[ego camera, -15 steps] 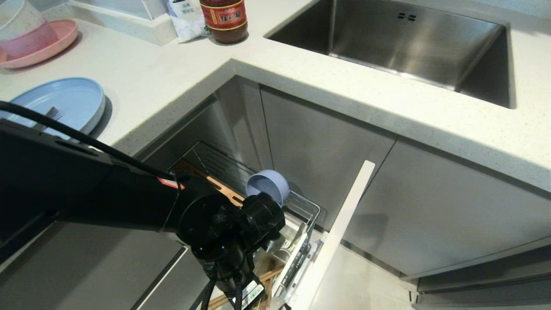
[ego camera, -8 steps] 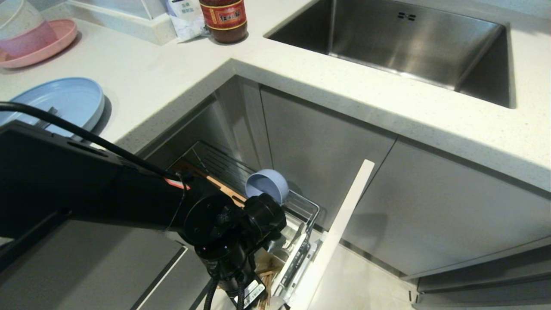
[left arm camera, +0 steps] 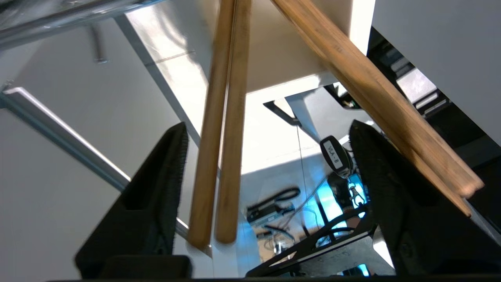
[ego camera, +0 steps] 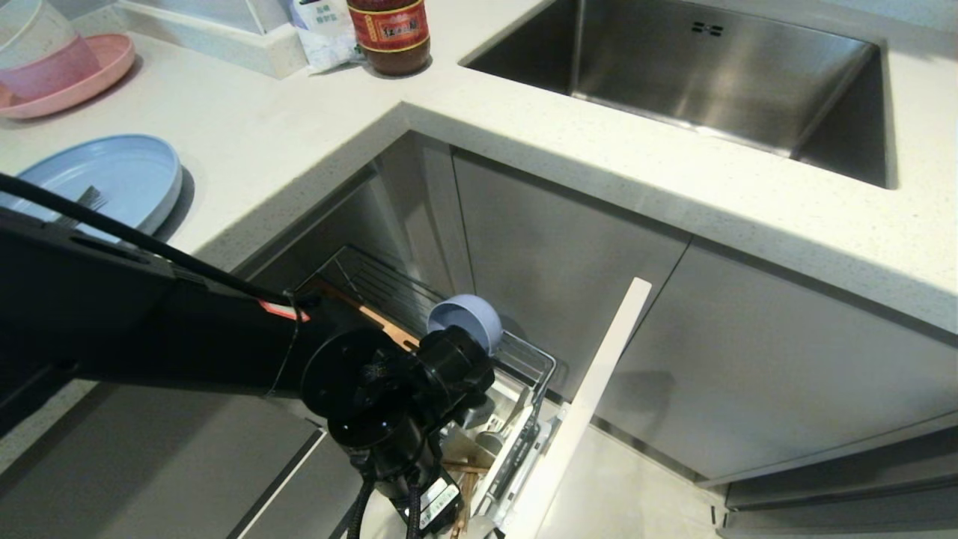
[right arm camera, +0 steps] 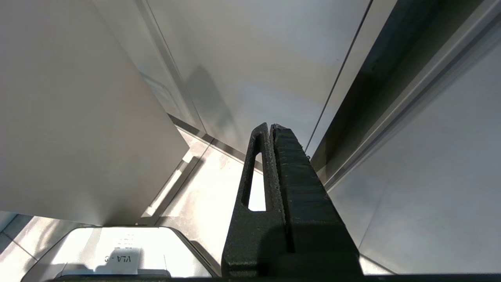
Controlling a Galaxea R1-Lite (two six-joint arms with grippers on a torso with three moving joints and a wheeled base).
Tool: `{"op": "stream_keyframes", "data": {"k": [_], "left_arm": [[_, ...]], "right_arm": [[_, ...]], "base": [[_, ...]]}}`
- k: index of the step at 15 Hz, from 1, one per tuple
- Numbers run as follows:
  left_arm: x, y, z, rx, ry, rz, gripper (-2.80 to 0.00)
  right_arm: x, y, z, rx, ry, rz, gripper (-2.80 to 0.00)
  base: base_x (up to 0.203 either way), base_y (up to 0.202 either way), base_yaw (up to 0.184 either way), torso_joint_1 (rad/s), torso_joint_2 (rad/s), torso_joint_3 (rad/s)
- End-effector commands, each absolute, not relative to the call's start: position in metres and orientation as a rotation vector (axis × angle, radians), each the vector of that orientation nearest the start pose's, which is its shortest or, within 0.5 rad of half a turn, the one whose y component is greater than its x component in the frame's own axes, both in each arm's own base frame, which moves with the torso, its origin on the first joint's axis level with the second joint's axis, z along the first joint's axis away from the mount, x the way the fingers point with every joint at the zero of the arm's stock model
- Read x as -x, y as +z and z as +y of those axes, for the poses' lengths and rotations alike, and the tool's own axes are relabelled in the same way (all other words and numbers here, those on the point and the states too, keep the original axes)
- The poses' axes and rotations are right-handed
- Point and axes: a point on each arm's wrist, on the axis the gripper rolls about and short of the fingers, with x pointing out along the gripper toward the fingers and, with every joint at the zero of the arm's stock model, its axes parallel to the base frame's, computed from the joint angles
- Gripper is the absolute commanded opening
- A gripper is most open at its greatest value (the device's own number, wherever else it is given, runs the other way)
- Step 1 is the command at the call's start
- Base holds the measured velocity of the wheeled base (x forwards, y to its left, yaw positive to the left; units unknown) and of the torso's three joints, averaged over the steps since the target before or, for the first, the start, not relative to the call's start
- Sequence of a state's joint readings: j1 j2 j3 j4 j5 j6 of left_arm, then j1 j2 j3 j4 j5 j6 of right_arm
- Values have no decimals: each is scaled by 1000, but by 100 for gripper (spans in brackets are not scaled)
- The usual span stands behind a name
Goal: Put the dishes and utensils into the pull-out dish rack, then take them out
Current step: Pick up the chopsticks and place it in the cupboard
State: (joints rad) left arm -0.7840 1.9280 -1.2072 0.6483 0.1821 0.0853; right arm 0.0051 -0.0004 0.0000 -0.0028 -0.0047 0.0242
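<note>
Chopsticks (left arm camera: 219,156) stand loose between the spread fingers (left arm camera: 156,188) of the left gripper (left arm camera: 266,188), touching neither pad as far as the left wrist view shows; a second wooden pair (left arm camera: 375,102) leans across at about two o'clock from them, passing in front of the other finger. In the head view, going left to right: a pink plate (ego camera: 90,75) with a white-and-pink bowl (ego camera: 37,52) sits at ten o'clock on the counter (ego camera: 299,127); the light-blue plate (ego camera: 127,176) lies at nine o'clock with the fork (ego camera: 82,202) on it, partly behind the left arm (ego camera: 150,329). That arm reaches toward six o'clock, its wrist over the white utensil box of the pull-out dish rack (ego camera: 524,359), where wooden stick tips (ego camera: 460,494) show just below it. The small light-blue bowl (ego camera: 464,322) rests tilted on the rack's wires, just beyond the wrist. The rack's pale front panel (ego camera: 591,397) stands at five o'clock. The sink (ego camera: 711,75) fills one o'clock. The right gripper (right arm camera: 272,133), seen only in the right wrist view, has its fingers pressed together on nothing, beside grey cabinet fronts.
</note>
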Motion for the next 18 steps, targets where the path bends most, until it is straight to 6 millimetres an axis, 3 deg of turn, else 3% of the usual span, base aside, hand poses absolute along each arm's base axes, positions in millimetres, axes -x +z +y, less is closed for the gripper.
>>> {"op": "stream_keyframes", "data": {"k": [1, 6, 7, 12, 18], "left_arm": [[-215, 136, -208, -705, -554, 1173, 0], [-206, 163, -196, -680, -509, 1078, 0], [-204, 172, -191, -668, -495, 1048, -280], [-180, 225, -159, -582, -416, 837, -280], [-173, 274, -142, -352, -279, 508, -280]], "right_arm": [[23, 75, 0, -25, 2, -6, -280], [23, 75, 0, -25, 1, -5, -280], [23, 75, 0, -25, 1, -5, -280], [23, 75, 0, -25, 0, -6, -280], [23, 75, 0, -25, 1, -6, -280]], "base": [[0, 0, 0, 0, 0, 0], [0, 0, 0, 0, 0, 0], [0, 0, 0, 0, 0, 0], [0, 0, 0, 0, 0, 0], [0, 0, 0, 0, 0, 0]]}}
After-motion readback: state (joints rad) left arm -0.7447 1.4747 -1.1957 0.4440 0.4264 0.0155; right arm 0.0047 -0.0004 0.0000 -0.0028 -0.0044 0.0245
